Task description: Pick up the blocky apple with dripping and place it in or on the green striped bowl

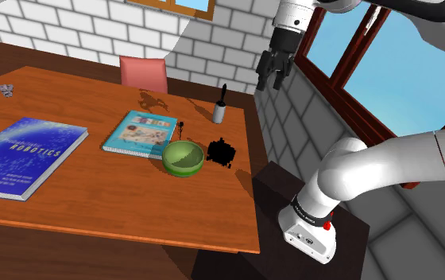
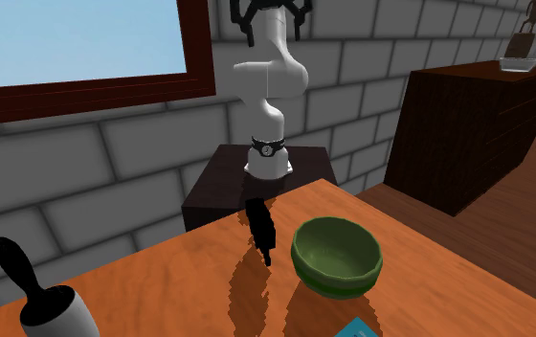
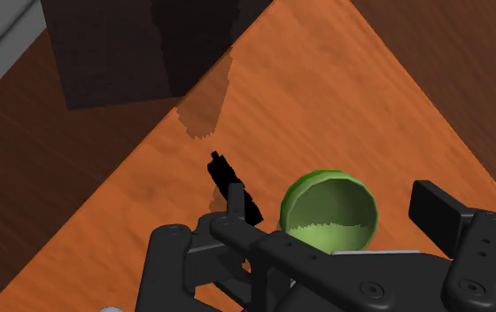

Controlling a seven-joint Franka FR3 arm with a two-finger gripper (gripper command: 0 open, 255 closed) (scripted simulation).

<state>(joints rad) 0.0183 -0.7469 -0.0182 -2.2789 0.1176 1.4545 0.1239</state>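
Green bowl (image 1: 183, 158) sits empty well below the pincer (image 1: 274, 79), whose fingers stand wide apart, holding nothing; black blocky apple (image 1: 222, 151) just beside the bowl.

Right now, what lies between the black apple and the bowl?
Nothing: a bare strip of table separates apple and bowl, seen in the second exterior view.

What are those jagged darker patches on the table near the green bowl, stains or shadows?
Shadows, probably, with blocky rendered edges. Second exterior view: a stair-stepped dark patch lies on the table next to the black blocky apple and the green bowl. Wrist view: a similar jagged patch crosses the wood. Shoulder view: the bowl's inside is part shaded.
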